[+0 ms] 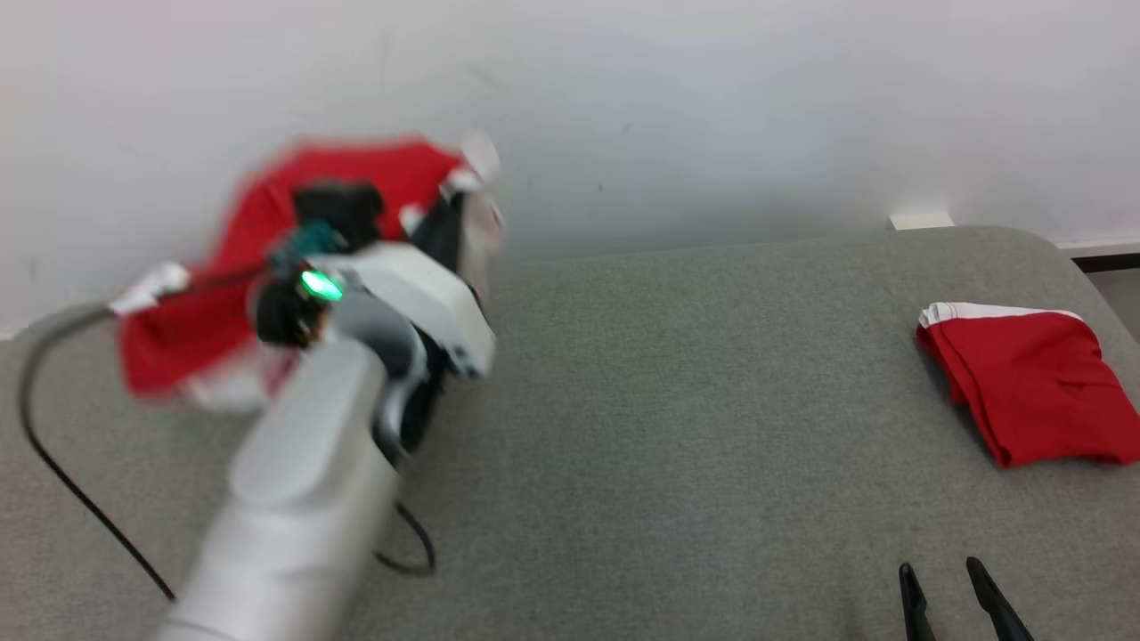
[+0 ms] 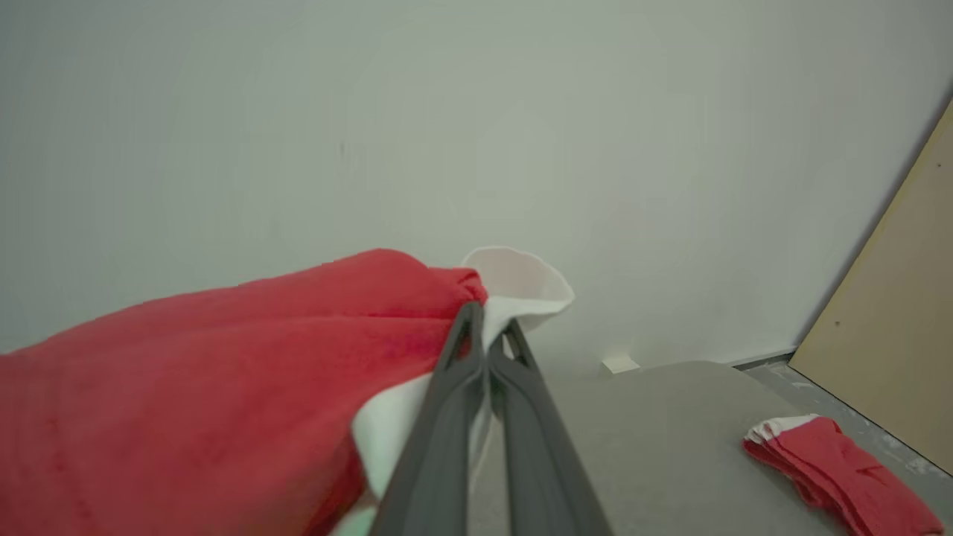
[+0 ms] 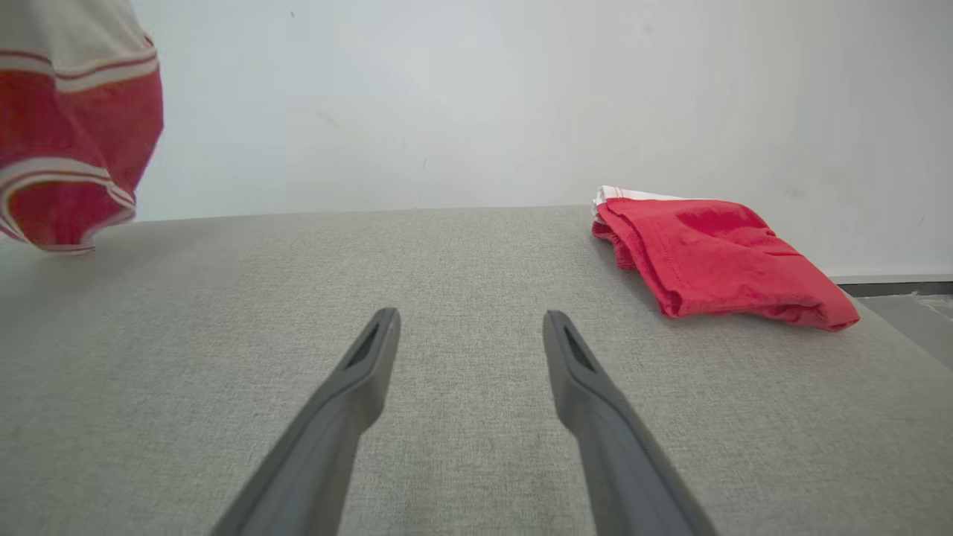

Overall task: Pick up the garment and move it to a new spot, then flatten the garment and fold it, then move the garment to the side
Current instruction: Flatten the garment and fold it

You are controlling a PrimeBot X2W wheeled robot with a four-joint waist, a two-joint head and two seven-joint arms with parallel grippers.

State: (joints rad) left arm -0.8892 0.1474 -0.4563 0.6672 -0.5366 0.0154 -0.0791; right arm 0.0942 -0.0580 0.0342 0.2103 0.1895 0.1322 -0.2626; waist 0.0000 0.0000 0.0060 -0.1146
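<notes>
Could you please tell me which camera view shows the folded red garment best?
The right wrist view: the folded red garment lies whole and sharp there. The head view shows the garment running to the frame edge. The left wrist view shows it small, in a corner.

1. We see the garment [image 2: 223, 387] as a red cloth with a white band and thin red-and-white stripes along its edges.
2. It hangs bunched and drooping over the far left end of the grey desk [image 1: 668, 401], close to the wall; from the right wrist view its lowest edge seems to be just off the surface.
3. The left gripper [image 2: 488, 320] holds it by the white edge, jaws pressed together on the fabric, and a white flap stands up past the tips.
4. In the head view it is too blurred for us to read its folds.
</notes>
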